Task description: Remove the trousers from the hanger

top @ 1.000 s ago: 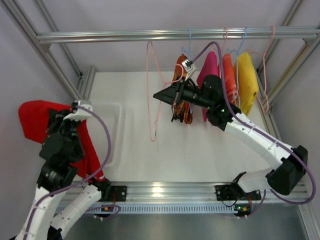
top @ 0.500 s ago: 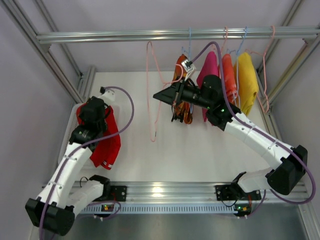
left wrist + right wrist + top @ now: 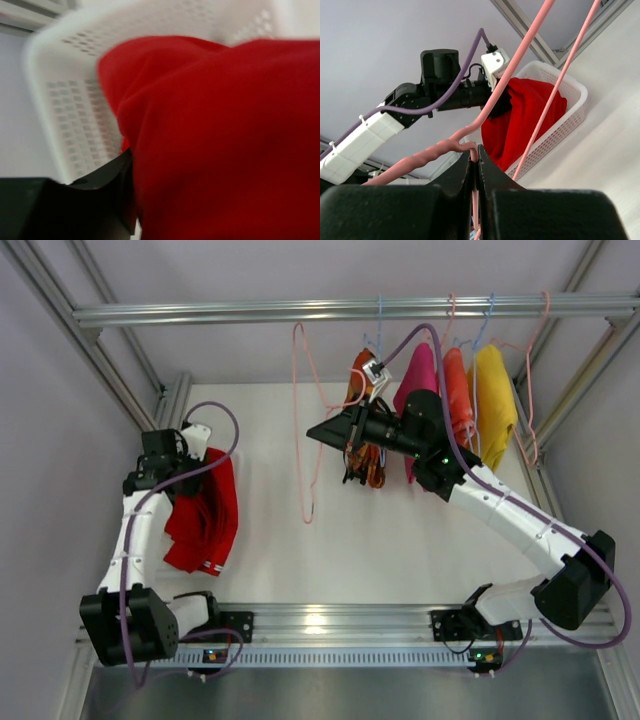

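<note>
The red trousers (image 3: 205,515) lie draped in a white basket (image 3: 70,100) at the left, off the hanger. My left gripper (image 3: 165,455) is at their far end. Red cloth (image 3: 225,140) fills the left wrist view, with one black finger (image 3: 100,185) against it, so the jaws are hidden. In the right wrist view the cloth (image 3: 525,115) lies in the basket as that gripper opens. My right gripper (image 3: 477,150) is shut on the bare pink hanger (image 3: 305,420), pinching its wire (image 3: 520,55). The orange patterned trousers (image 3: 362,380) hang on the rail behind it.
Pink (image 3: 418,380), orange-red (image 3: 458,390) and yellow (image 3: 492,390) garments hang on hangers from the aluminium rail (image 3: 250,312) at the back right. Frame posts run along both sides of the white table.
My left arm swung in from the far left with the red trousers and lowered them into the basket. The right arm and the pink hanger have not moved.
</note>
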### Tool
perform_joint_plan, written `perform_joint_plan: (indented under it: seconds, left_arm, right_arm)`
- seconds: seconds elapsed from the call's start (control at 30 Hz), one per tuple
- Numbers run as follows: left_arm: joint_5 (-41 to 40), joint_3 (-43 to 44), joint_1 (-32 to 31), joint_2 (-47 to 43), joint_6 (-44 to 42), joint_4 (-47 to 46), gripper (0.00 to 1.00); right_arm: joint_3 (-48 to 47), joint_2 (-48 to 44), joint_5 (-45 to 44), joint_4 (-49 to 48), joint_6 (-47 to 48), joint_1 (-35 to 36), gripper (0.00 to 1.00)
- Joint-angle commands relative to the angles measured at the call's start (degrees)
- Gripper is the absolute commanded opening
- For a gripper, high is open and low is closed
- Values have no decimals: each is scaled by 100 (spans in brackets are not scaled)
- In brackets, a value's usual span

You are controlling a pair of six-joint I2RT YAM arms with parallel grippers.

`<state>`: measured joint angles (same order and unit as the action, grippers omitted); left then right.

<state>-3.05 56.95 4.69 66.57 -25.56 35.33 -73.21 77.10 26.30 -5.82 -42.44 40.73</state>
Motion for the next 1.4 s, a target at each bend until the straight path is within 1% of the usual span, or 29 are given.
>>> perform_joint_plan:
  seconds: [0.0, 0.03, 0.07, 0.1, 0.13, 0.17, 0.27, 0.33, 0.37, 0.43, 0.6, 0.63, 0.67, 0.7, 0.73, 0.77, 0.8, 0.87, 0.93, 0.97, 1.0, 1.07, 1.1, 1.17, 1.2, 1.23, 1.27, 1.3, 1.37]
  left_arm:
    - [2534, 167, 619, 111, -203, 1044, 46]
    - [2816, 211, 682, 155, -299, 1176, 52]
    - [3010, 342, 717, 207, -457, 1317, 54]
    - [3377, 430, 822, 269, -554, 1527, 54]
    - [3520, 501, 867, 391, -633, 1851, 56]
    - [3670, 554, 911, 471, -791, 2011, 76]
    - [4171, 835, 1086, 708, -1222, 2731, 99]
    - [4584, 1107, 1262, 761, -1442, 3048, 99]
    - [4742, 1212, 1341, 709, -1626, 3320, 99]
    - [5145, 1536, 1561, 473, -1715, 3471, 99]
    - [5516, 2205, 1605, -134, -1312, 3515, 99]
    - [5595, 2502, 1605, -187, -1224, 3611, 99]
    - [5796, 2688, 1605, -179, -1258, 3778, 99]
    - [5929, 2864, 1605, -153, -1337, 4206, 99]
    - [6165, 3179, 1605, -100, -1433, 4384, 99]
    - [6280, 3278, 1614, -100, -1417, 4508, 99]
    - [6368, 3331, 1597, -187, -1329, 4500, 99]
    - [6457, 3305, 1553, -345, -838, 4212, 99]
    - [6221, 3139, 1273, -590, -260, 3616, 99]
    - [6089, 3060, 1115, -670, -82, 3438, 99]
    - [5836, 3042, 809, -706, 67, 3315, 99]
    - [5615, 3007, 482, -785, 463, 3042, 99]
    - [5309, 2945, 89, -820, 612, 2937, 99]
    - [4939, 2892, -343, -864, 947, 2612, 99]
    - [4719, 2831, -833, -899, 1070, 2480, 99]
    - [4369, 2813, -1029, -882, 1219, 2392, 99]
    - [4235, 2813, -1214, -865, 1307, 2251, 98]
    - [4121, 2822, -1547, -795, 1378, 2180, 98]
    - [3716, 2822, -1934, -750, 1606, 1927, 96]
  right_arm:
    - [-246, -213, 41, 11, 183, -4, 0]
    - [-255, -213, 41, 11, 192, -4, 0]
    - [-273, -213, 41, 11, 200, -4, 0]
    - [-290, -204, 41, 20, 209, -4, 0]
    - [-299, -195, 41, 20, 201, -4, 0]
    - [-317, -178, 41, 29, 201, -4, 0]
    - [-343, -160, 33, 11, 201, -4, 0]
    - [-361, -160, 6, 29, 192, -4, 0]
    - [-369, -178, 6, 37, 192, -4, 0]
    - [-361, -187, -46, 99, 174, -12, 0]
    - [-273, -239, -99, 169, -10, -4, 0]
    - [-255, -239, -108, 169, -36, -4, 0]
    - [-220, -265, -125, 169, -72, -4, 0]
    - [-177, -283, -187, 169, -89, 5, 0]
    - [-167, -301, -231, 204, -124, 5, 0]
    - [-159, -292, -309, 213, -168, 22, 0]
    - [-159, -292, -484, 239, -212, 40, 0]
    - [-202, -187, -626, 301, -413, 84, 0]
    - [-360, -99, -854, 485, -537, 180, 0]
    - [-482, -12, -968, 564, -651, 277, 0]
    - [-553, 33, -1230, 843, -704, 338, 0]
    - [-642, 164, -1460, 986, -914, 531, 0]
    - [-720, 200, -1705, 1030, -985, 593, 0]
    - [-870, 366, -1935, 1249, -1134, 786, 0]
    - [-1036, 419, -2101, 1346, -1179, 831, 0]
    - [-1107, 455, -2199, 1486, -1223, 883, 0]
    - [-1177, 533, -2322, 1549, -1275, 997, 0]
    - [-1291, 569, -2549, 1610, -1276, 1050, 0]
    - [-1467, 674, -2769, 1839, -1320, 1173, 0]
